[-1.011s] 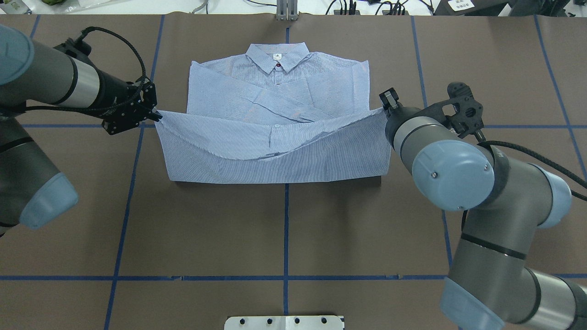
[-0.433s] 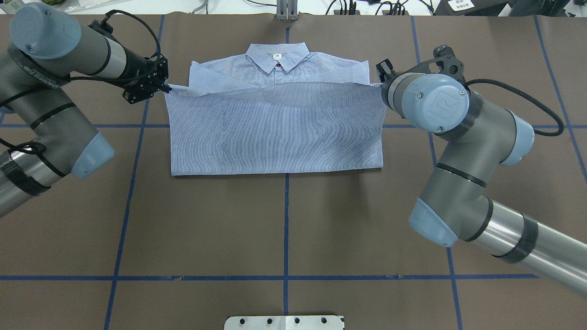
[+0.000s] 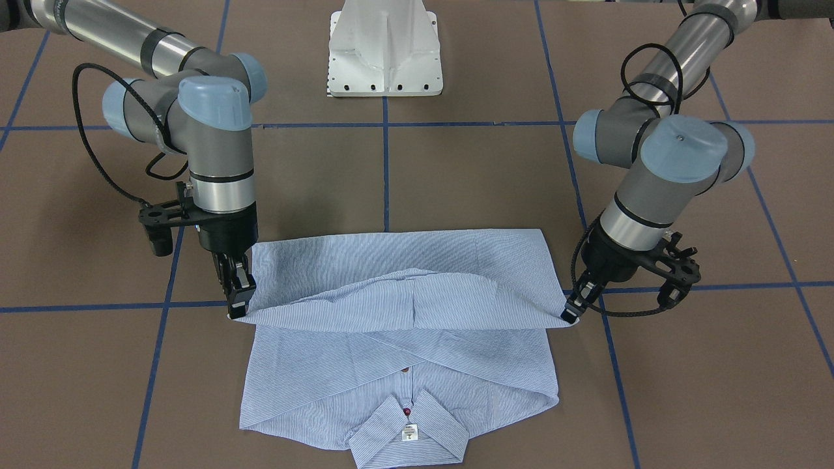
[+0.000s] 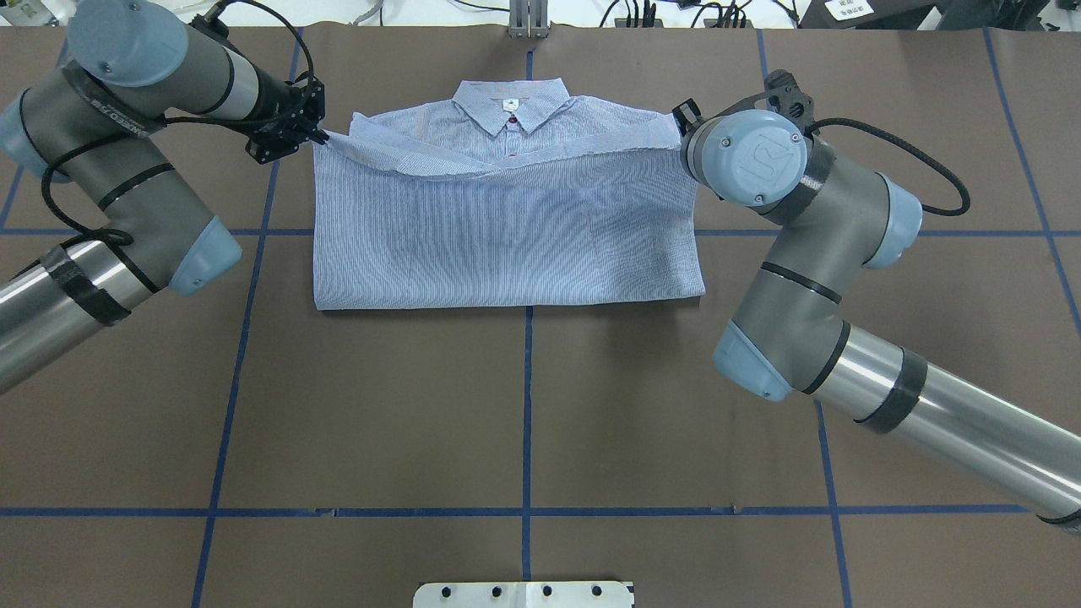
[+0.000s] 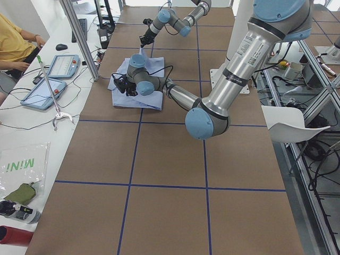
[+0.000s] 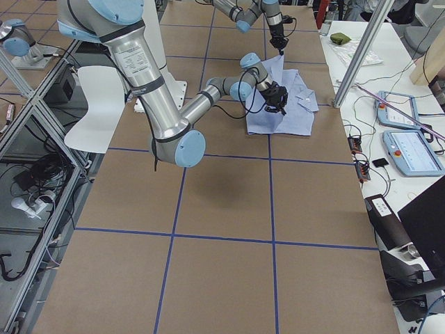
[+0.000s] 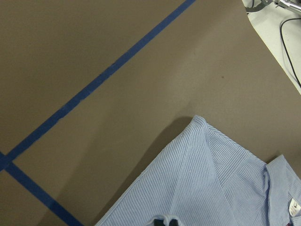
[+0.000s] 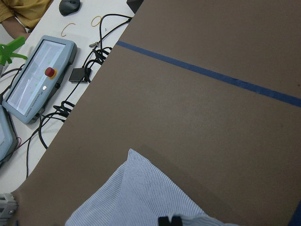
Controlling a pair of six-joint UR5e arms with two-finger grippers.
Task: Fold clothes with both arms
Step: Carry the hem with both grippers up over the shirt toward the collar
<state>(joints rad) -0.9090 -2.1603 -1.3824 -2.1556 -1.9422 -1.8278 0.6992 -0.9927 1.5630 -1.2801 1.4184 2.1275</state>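
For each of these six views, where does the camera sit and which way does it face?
Front-facing: across the table, facing the robot; shirt, left arm, right arm.
Overhead: behind the robot, looking down; both arms.
Exterior left: table's left end; left arm near.
Exterior right: table's right end; right arm near.
Left wrist: down onto shirt corner; jaws' tips.
Right wrist: same, opposite corner.
Shared: front-facing and overhead both show the collar.

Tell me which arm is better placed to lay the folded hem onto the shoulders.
Left, narrowly: both grip hem corners, but the left pincer holds its corner closer to the shirt shoulder than the right pincer does.
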